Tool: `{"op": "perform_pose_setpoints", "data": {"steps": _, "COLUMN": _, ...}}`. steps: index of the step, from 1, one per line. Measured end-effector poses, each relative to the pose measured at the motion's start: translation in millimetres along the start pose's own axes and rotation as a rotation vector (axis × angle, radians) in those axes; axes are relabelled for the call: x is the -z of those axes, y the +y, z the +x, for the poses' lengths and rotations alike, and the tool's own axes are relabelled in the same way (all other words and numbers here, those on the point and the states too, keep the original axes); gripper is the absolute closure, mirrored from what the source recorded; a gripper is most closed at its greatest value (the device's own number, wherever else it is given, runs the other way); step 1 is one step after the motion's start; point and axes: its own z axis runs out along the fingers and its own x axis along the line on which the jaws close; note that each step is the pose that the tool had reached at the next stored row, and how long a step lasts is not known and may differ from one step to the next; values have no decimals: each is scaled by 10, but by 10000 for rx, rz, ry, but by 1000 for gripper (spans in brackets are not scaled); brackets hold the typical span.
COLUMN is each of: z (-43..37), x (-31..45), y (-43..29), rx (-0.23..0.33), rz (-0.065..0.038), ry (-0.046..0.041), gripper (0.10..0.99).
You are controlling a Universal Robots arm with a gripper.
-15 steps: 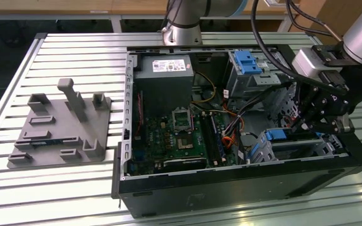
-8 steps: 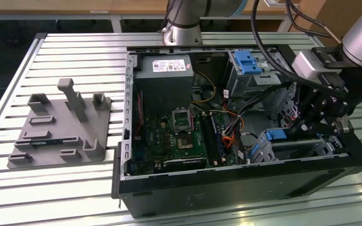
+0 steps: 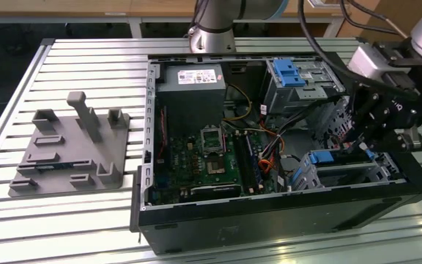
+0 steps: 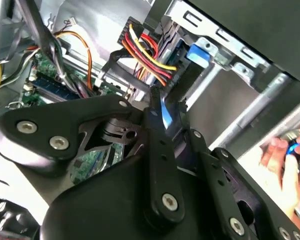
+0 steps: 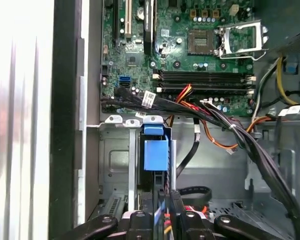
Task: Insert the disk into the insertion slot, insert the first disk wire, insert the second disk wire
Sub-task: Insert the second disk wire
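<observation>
The loose cable bundle (image 3: 270,148) beside the gripper (image 3: 357,144) could snag its links. Just ahead of it the disk (image 5: 155,150) sits in the insertion slot (image 5: 115,165). The gripper looks clamped on a disk wire (image 5: 163,225), and I reckon a skewed plug could jam.

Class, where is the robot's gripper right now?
In the exterior view the gripper hangs at the right end of the open computer case, just above the blue disk carrier in the low metal cage.
</observation>
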Motion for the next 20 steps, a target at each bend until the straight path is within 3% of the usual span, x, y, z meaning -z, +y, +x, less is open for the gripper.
{"op": "perform_pose_setpoints", "data": {"steps": 16, "z": -25, "x": 728, "y": 25, "rx": -17, "rz": 1, "ry": 1, "gripper": 804}}
{"op": "perform_pose_setpoints", "data": {"steps": 19, "z": -34, "x": 766, "y": 26, "rx": -29, "rz": 3, "ry": 0, "gripper": 820}}
{"op": "perform_pose_setpoints", "data": {"steps": 20, "z": -34, "x": 766, "y": 26, "rx": -28, "rz": 3, "ry": -2, "gripper": 882}}
